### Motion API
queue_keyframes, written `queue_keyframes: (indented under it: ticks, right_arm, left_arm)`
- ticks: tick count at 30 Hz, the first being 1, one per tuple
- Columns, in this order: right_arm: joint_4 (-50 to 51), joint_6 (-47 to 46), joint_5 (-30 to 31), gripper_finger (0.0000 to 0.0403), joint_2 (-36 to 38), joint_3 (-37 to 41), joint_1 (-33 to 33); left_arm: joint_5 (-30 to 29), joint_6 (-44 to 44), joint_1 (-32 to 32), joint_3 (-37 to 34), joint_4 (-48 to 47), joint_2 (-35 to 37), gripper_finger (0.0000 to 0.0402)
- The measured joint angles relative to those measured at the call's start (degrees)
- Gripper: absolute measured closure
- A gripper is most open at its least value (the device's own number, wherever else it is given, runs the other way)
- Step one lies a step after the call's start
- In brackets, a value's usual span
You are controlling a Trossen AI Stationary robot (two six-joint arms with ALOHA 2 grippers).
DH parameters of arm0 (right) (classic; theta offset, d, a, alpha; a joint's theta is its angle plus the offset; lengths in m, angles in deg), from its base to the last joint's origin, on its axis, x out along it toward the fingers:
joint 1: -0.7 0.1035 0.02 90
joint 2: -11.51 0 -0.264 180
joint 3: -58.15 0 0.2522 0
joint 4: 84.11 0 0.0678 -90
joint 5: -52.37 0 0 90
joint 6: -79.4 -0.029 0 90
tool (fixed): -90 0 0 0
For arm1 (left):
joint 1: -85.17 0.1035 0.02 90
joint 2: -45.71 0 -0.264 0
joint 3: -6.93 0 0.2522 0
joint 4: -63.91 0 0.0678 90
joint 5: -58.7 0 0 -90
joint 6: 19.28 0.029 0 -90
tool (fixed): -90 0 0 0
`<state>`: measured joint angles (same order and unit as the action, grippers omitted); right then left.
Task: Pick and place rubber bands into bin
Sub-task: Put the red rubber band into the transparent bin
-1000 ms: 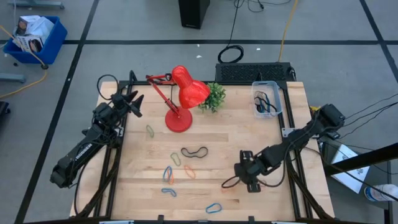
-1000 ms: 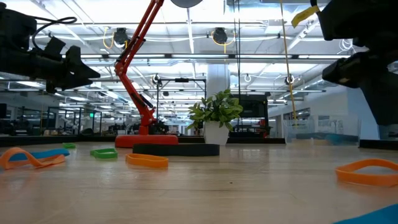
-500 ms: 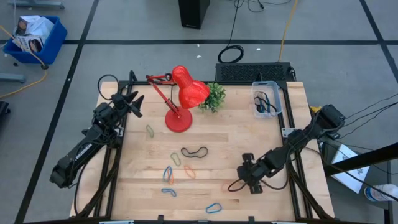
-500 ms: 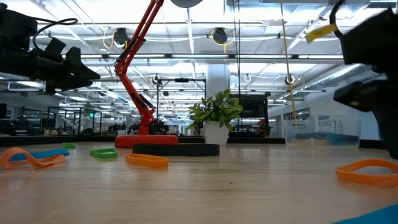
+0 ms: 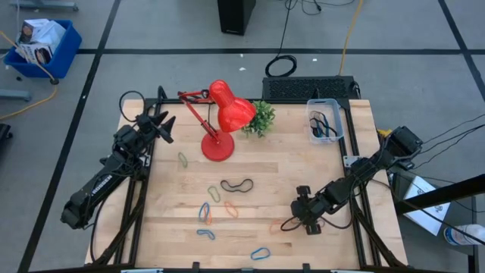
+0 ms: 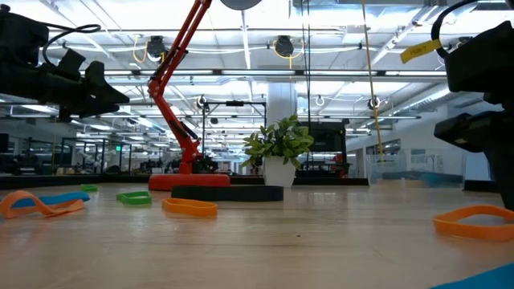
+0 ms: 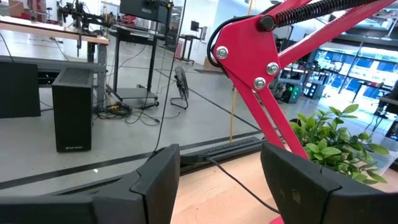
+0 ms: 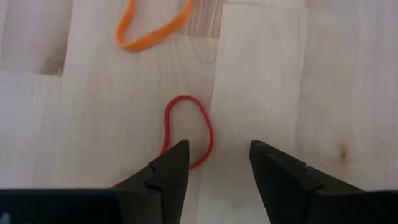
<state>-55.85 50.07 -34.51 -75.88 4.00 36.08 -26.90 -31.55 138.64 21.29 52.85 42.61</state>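
Just under the right gripper [image 8: 214, 165], near the worktop's [image 5: 303, 163] front-right corner, a thin red rubber band [image 8: 186, 134] lies flat on the wood; one finger comes down over the band's near end while the other is clear of it to the side, so the jaws stand spread with nothing between them. Whether that finger already touches the band cannot be told. The band looks almost weightless, limp and somewhat grippy, so it should deform under any push and may cling to a pad; a sound hold would likely pinch one strand of the loop against the wood with both fingers closing across it. Just beyond it lies an orange band [image 8: 152, 28], apart from the red one. Further toward the middle and the front edge more rubber bands are scattered: a black one [image 5: 237, 184], blue ones [image 5: 204, 213] and a green one [image 5: 183, 159] nearer the left side. The bin [image 5: 324, 121] stands at the far-right corner, already holding a few dark bands. The left gripper [image 7: 217, 180] waits raised over the far-left corner, fingers apart and empty.
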Motion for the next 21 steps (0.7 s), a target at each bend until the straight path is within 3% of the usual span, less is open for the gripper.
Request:
queue_keyframes:
  ticks: [15,21]
  right_arm:
    - [-1.7,0.9,-0.4,0.0239,-0.2,0.0,-0.3]
    - [8.8,5.0,0.3,0.0262,-2.6,-5.1,-0.3]
  left_arm:
    - [0.0,0.0,0.0,0.0,0.0,0.0,0.0172]
    - [0.0,0.0,0.0,0.0,0.0,0.0,0.0172]
